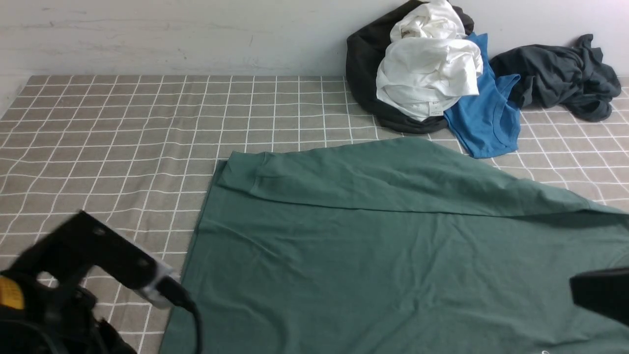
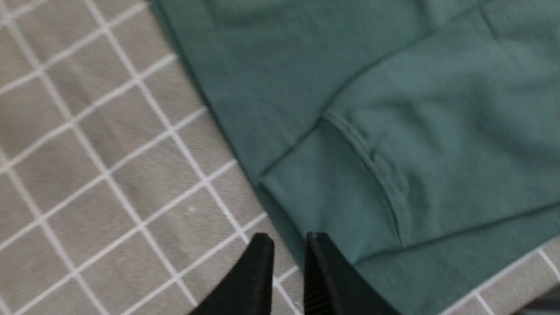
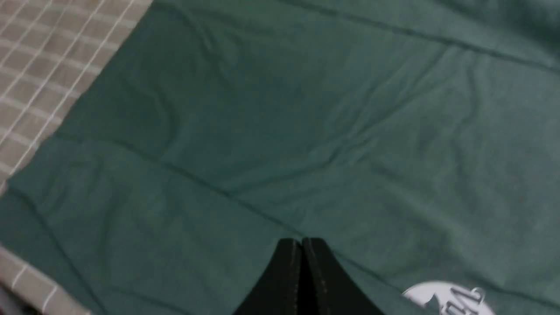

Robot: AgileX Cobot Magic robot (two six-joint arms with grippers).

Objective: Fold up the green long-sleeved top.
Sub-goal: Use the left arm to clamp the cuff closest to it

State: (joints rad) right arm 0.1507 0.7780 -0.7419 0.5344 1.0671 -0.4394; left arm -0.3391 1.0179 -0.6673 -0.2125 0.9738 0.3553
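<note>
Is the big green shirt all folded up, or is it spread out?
Mostly spread out. The green top lies flat on the checked cloth; both sleeves are folded across its body.

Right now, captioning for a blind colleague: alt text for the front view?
A green long-sleeved top lies spread on a checked cloth, one sleeve folded across it. A heap of white, blue and dark garments sits by the wall.

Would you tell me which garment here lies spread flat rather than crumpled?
The green long-sleeved top; the white top, blue top and charcoal garment lie crumpled.
</note>
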